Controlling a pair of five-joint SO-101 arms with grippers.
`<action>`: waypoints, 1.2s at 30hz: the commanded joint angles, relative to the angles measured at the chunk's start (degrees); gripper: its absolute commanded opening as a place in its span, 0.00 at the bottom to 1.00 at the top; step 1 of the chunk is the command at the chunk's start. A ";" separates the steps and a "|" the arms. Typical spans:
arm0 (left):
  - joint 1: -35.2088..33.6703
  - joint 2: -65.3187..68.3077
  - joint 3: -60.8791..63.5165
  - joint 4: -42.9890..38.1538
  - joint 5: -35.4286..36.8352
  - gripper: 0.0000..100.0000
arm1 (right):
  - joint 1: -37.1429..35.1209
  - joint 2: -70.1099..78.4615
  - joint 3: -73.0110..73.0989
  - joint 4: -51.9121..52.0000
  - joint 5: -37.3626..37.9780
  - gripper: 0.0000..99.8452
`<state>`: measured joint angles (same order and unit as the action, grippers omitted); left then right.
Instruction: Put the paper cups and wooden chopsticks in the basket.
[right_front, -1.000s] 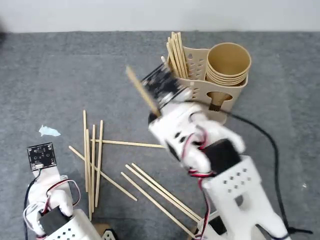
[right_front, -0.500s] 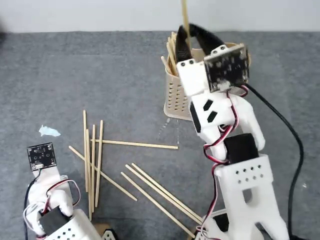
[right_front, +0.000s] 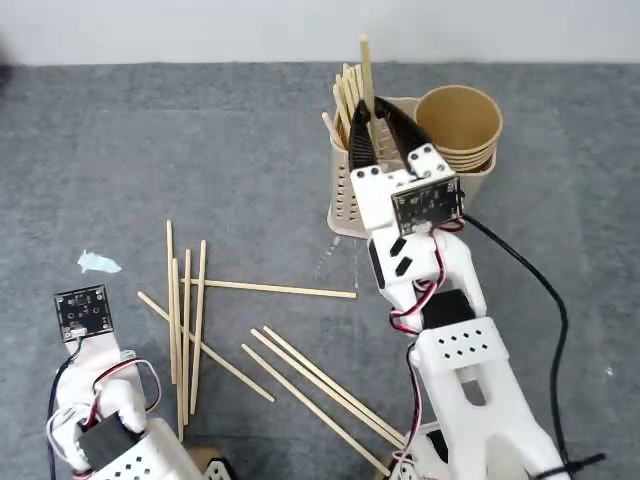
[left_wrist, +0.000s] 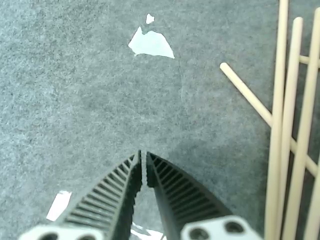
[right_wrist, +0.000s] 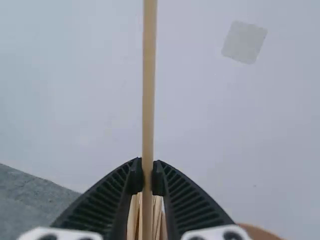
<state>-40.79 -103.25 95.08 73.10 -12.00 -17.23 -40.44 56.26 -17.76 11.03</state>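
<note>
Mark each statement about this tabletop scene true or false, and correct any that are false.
1. The right gripper clamps a chopstick upright at the basket. True.
2. The paper cups lie scattered outside the basket. False: they sit stacked in it.
3. The left gripper grips a chopstick. False: it is shut on nothing.
4. Loose chopsticks lie on the grey mat. True.

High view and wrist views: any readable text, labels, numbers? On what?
None can be read.
Right arm's camera board: marks too small to read.
Left arm's camera board: the same.
Paper scrap: blank.
Wall patch: blank.
</note>
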 joint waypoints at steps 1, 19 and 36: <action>0.00 -0.88 -0.31 -1.32 0.44 0.02 | 0.57 -1.89 -1.14 3.12 0.44 0.07; 0.00 -0.88 -0.31 -1.32 0.44 0.02 | -7.52 -2.42 -31.74 70.81 -9.93 0.14; 0.00 -0.88 -0.31 -1.32 0.44 0.02 | -30.20 -1.71 -13.63 89.36 -10.11 0.14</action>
<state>-40.88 -103.25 95.08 73.10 -12.00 -44.40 -40.88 39.30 73.32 1.36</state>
